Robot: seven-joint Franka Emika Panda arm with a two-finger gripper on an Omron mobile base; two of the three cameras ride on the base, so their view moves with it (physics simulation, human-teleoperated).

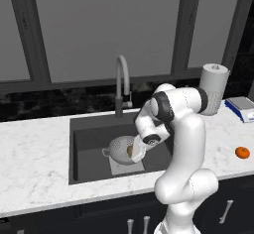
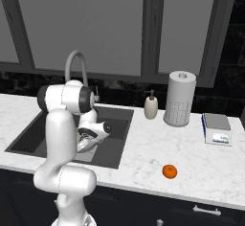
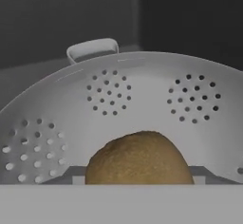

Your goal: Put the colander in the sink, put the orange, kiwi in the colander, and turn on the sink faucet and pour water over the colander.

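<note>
The silver colander (image 1: 118,147) stands on the floor of the dark sink (image 1: 89,129), below the gooseneck faucet (image 1: 121,79). My gripper (image 1: 134,152) reaches down into the bowl, shut on the brown kiwi (image 1: 130,150). In the hand view the kiwi (image 3: 140,159) sits close up between the jaws, just over the colander's (image 3: 142,95) pierced inner wall, with one loop handle behind. The orange (image 1: 242,152) lies on the marble counter far right of the sink, and shows as the orange (image 2: 169,171) near the counter's front edge. The arm hides the colander in the right base view.
A paper towel roll (image 2: 180,98) and a white soap dispenser (image 2: 151,106) stand at the back of the counter, right of the sink (image 2: 117,124). A blue-edged scale (image 2: 217,128) lies further right. The faucet (image 2: 76,62) arches behind the arm.
</note>
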